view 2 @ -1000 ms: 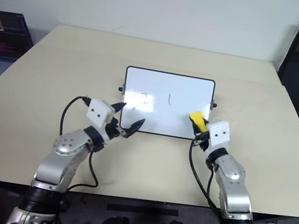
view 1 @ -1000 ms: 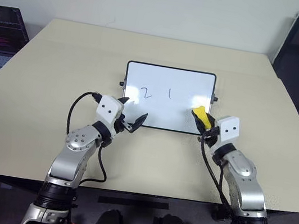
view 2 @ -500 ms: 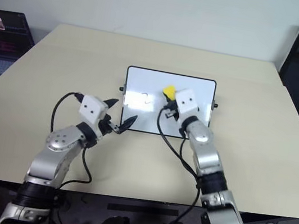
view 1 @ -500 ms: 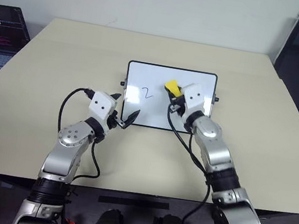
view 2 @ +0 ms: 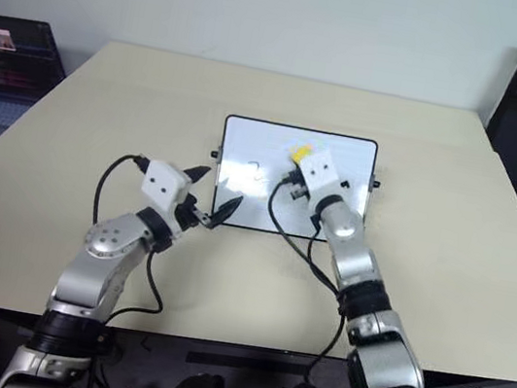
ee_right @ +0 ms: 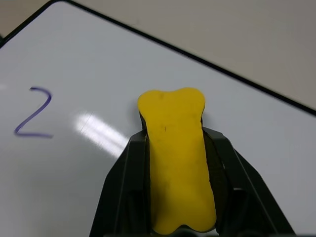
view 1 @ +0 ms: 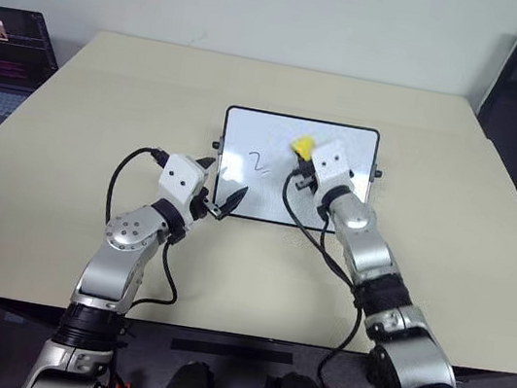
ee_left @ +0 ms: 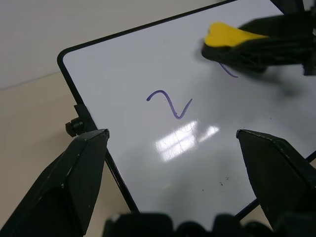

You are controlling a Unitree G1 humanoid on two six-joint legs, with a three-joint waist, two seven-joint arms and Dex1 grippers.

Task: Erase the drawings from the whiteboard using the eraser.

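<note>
Right fingers [ee_right: 173,197] clamp eraser [ee_right: 177,158] over whiteboard [view 1: 259,189] (2 [ee_left: 170,103] left).

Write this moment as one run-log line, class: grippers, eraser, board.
right gripper: shut on eraser, over whiteboard middle | left gripper: open at board's near left edge | mark 2: unerased

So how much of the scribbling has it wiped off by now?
Most of the whiteboard looks clean on its right side. The right gripper holds the eraser on the board's middle. The 2 is left, with a small stroke beside the eraser. The open left gripper waits at the board's corner.
</note>
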